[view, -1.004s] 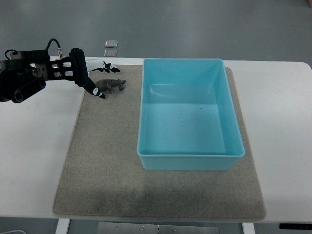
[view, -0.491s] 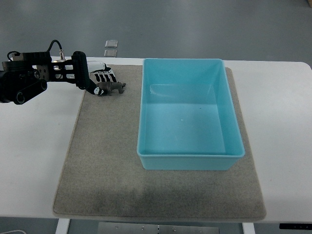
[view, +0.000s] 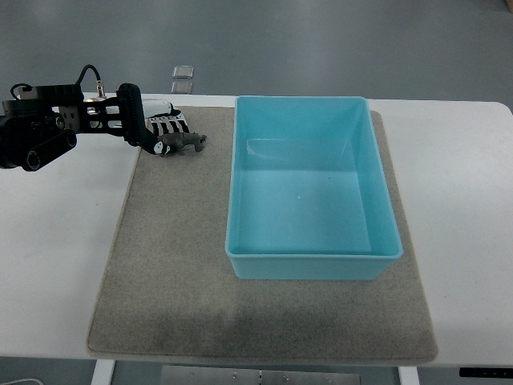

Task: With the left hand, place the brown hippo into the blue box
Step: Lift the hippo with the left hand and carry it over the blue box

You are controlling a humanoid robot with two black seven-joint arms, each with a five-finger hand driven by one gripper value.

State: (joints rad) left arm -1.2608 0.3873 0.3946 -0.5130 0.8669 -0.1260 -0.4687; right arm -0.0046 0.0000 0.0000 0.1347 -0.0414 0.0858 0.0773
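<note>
The left hand (view: 154, 132) is curling its fingers (view: 170, 126) around the brown hippo (view: 183, 143), left of the blue box (view: 309, 188).

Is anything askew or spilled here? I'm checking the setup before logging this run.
Nothing stands out. The blue box sits empty and square on the grey mat, and the left robot hand is closed on the brown hippo at the mat's far-left corner.
</note>
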